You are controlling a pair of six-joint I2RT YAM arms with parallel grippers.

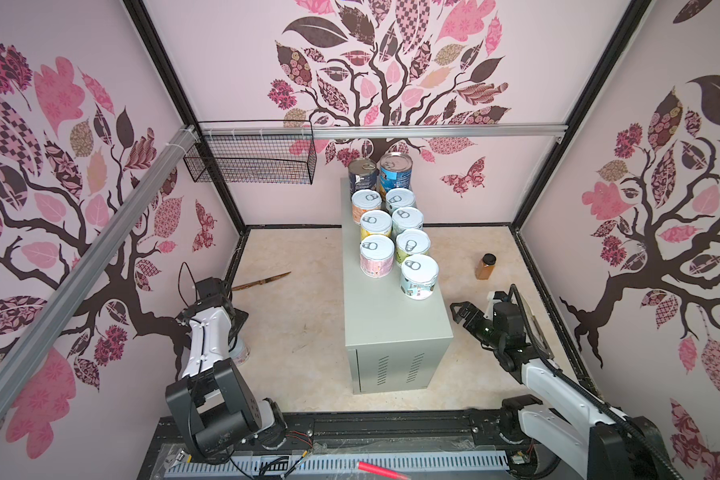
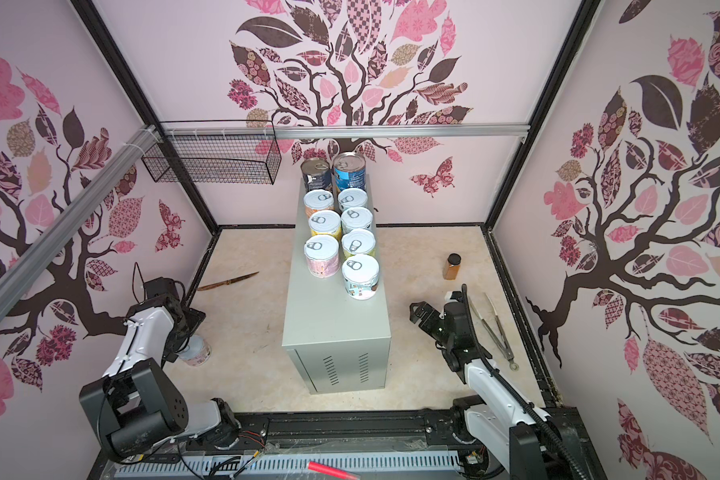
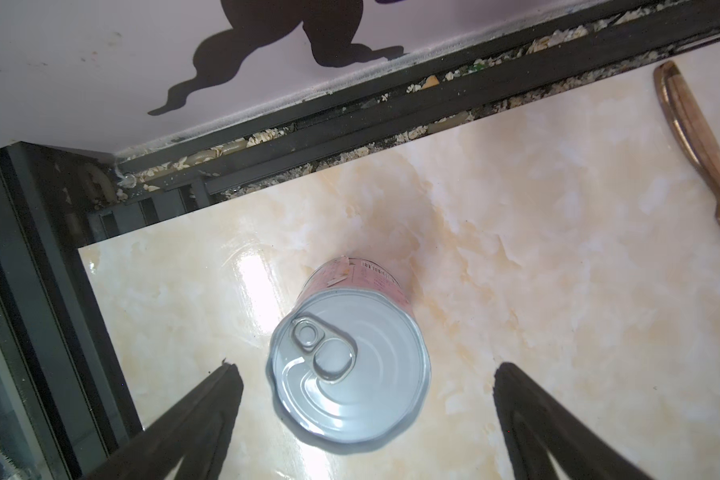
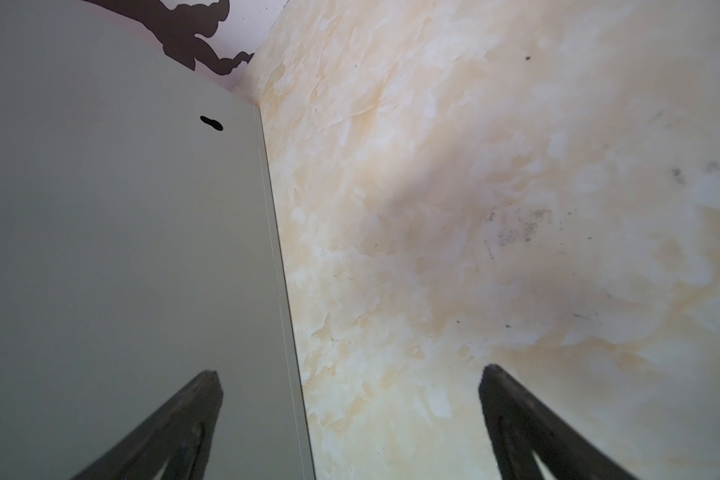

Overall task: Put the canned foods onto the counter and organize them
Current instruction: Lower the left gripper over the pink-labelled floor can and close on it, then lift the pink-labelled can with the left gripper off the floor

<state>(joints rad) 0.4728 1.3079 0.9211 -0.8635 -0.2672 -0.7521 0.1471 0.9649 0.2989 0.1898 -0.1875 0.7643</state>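
The counter (image 1: 391,328) (image 2: 333,324) is a tall light grey cabinet in the middle of the floor. Two tall cans (image 1: 395,169) stand at its far end, and several short white-lidded cans (image 1: 419,276) (image 2: 360,276) stand in two rows in front of them. One more short can (image 3: 348,365) (image 2: 196,352) with a pink label stands upright on the floor at the left. My left gripper (image 3: 366,368) (image 2: 188,324) hangs open above it, a finger on either side, not touching. My right gripper (image 4: 350,370) (image 1: 460,311) is open and empty beside the counter's right wall (image 4: 121,249).
An amber jar (image 1: 486,267) (image 2: 452,267) with a black cap stands on the floor right of the counter. Metal tongs (image 2: 497,330) lie by the right arm. A wooden knife (image 1: 262,281) (image 3: 699,145) lies near the left wall. A black wire basket (image 1: 250,160) hangs at the back left.
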